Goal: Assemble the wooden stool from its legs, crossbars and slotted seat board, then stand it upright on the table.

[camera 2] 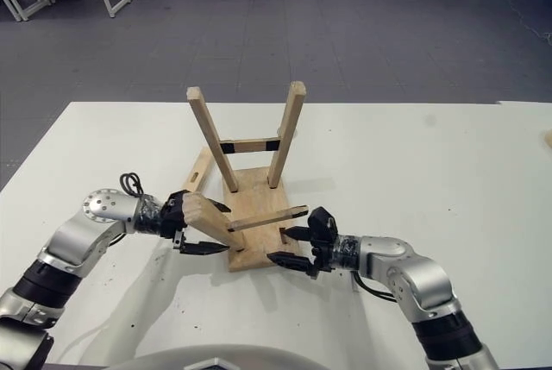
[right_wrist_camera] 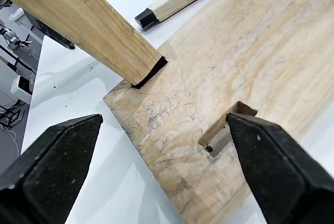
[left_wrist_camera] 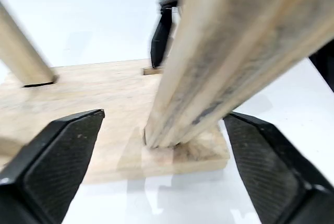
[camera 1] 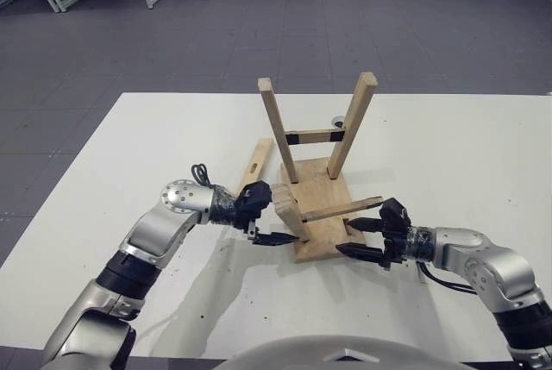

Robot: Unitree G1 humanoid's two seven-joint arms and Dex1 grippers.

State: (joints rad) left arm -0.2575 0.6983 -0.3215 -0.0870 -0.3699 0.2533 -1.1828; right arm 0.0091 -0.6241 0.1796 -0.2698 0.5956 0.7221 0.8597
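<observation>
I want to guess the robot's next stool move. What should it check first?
1. Seat board flat on the table: ok.
2. Two far legs standing, joined by a crossbar: ok.
3. Near leg in its slot, leaning; pushed fully in: cannot tell.
4. Last slot filled: not ok, it is empty.
5. Fourth leg fitted: not ok, it lies on the table beside the board.
6. Left hand open around the near leg, right hand open by the empty slot: ok.
</observation>
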